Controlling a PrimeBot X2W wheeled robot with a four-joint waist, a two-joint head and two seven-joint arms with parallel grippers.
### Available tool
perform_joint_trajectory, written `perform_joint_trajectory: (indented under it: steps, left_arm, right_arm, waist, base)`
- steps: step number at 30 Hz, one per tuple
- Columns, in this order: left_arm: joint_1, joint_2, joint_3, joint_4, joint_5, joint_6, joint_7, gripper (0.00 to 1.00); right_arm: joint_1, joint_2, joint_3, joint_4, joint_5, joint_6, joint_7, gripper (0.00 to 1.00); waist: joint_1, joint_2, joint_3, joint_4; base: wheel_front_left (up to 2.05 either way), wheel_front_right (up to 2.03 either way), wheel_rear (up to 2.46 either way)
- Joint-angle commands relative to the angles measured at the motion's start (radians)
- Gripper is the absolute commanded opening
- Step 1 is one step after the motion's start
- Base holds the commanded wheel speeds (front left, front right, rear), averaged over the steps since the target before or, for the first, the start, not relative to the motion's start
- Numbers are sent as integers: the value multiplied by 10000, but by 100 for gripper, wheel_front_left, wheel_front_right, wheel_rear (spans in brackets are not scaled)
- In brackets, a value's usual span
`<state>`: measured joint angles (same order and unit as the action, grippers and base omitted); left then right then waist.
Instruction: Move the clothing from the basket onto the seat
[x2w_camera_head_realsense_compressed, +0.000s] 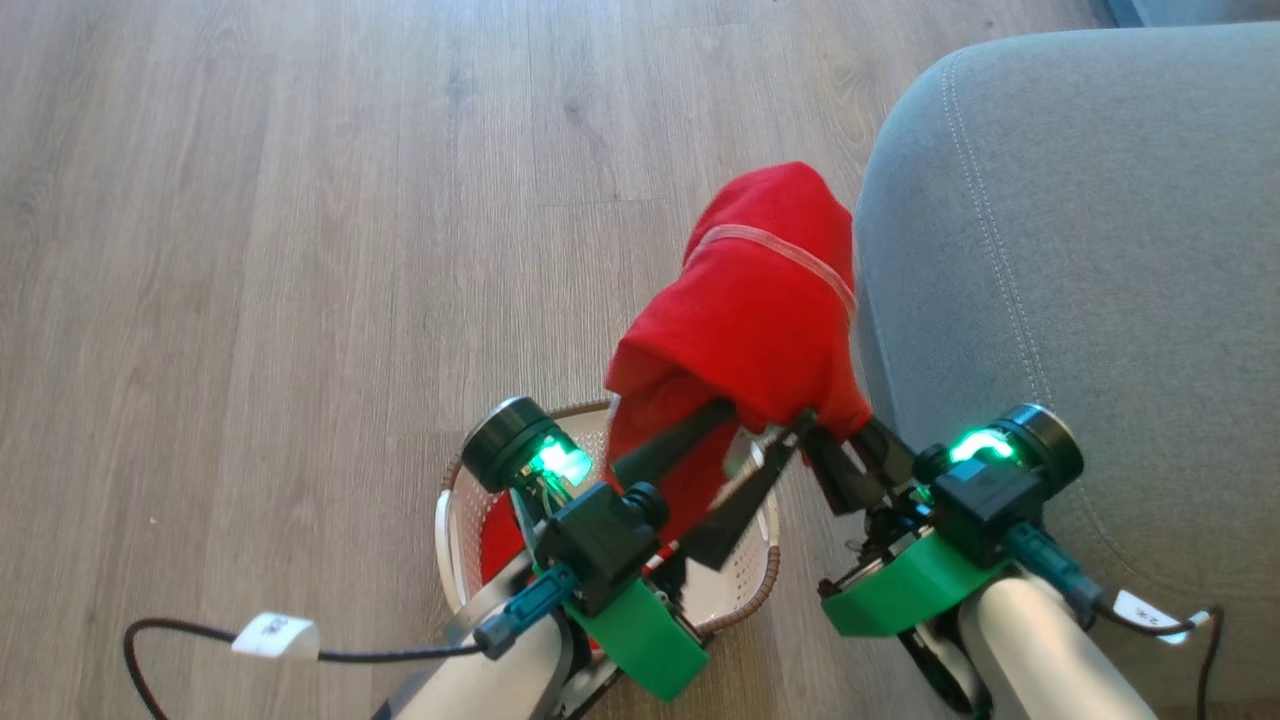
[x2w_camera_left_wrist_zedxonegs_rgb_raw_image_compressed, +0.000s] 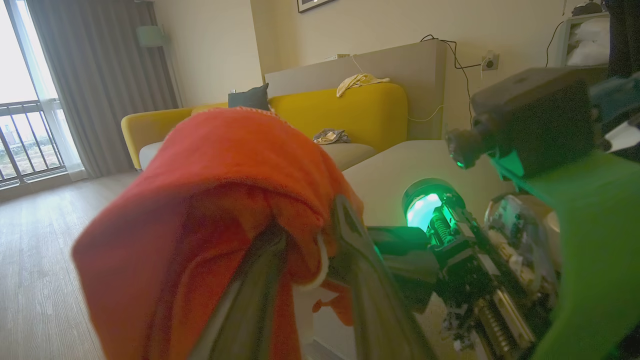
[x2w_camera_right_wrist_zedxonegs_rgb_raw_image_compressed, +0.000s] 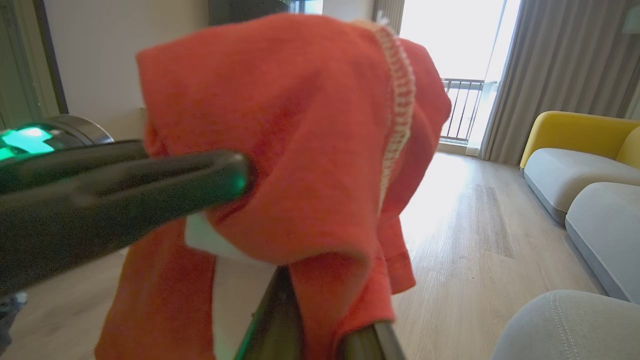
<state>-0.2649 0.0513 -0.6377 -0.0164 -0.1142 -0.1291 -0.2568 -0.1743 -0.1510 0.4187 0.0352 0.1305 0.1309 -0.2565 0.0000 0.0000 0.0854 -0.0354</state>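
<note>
One broad seat takes the robot's right, and that's the target. Under the left arm sits the basket on the floor, with the other garment lying inside it.

Up in the air, clear of the basket, hangs the garment. Its long axis runs from the grippers up and away, and its far side is just beside the seat's rounded corner, not yet over the cushion.

Now the hands! The right gripper is pinched on the garment's lower edge, cloth clamped between its fingers. The left gripper has its jaws parted, with cloth merely draped over one finger and no squeeze that I can see.

Looks like a handover to me, and a sensible one, since the right arm is nearer the seat. The seat lies right of the load, so the carry should be a swing rightward over that corner. The risk is trailing cloth snagging on the left fingers.
</note>
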Motion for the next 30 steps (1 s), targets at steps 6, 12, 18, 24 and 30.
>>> perform_joint_trajectory:
  steps: [6,12,18,24,30]
  left_arm:
    - [-371,-11,450,-370,-9,27,-49,100]
    - [-336,-11,590,-348,82,59,-49,100]
    - [-259,-11,747,-228,235,72,-49,100]
    - [-131,-11,926,9,477,82,-49,100]
    - [51,-11,1018,289,723,80,-49,100]
  right_arm:
    - [-148,321,-355,-685,241,-2,-53,0]
    - [-72,507,-927,-1048,293,-2,-53,0]
    - [-55,605,-1404,-1333,303,-2,-53,0]
    - [-34,663,-1930,-1598,319,-2,-53,0]
    - [59,680,-2324,-1685,365,-2,-53,0]
  waist:
    - [0,0,-22,14]
    - [0,0,-59,-1]
    - [0,0,-61,-25]
    - [0,0,-70,-42]
    - [0,0,-122,-55]
  base:
    - [0,0,0]
    - [0,0,0]
    - [0,0,0]
    - [0,0,0]
    - [0,0,0]
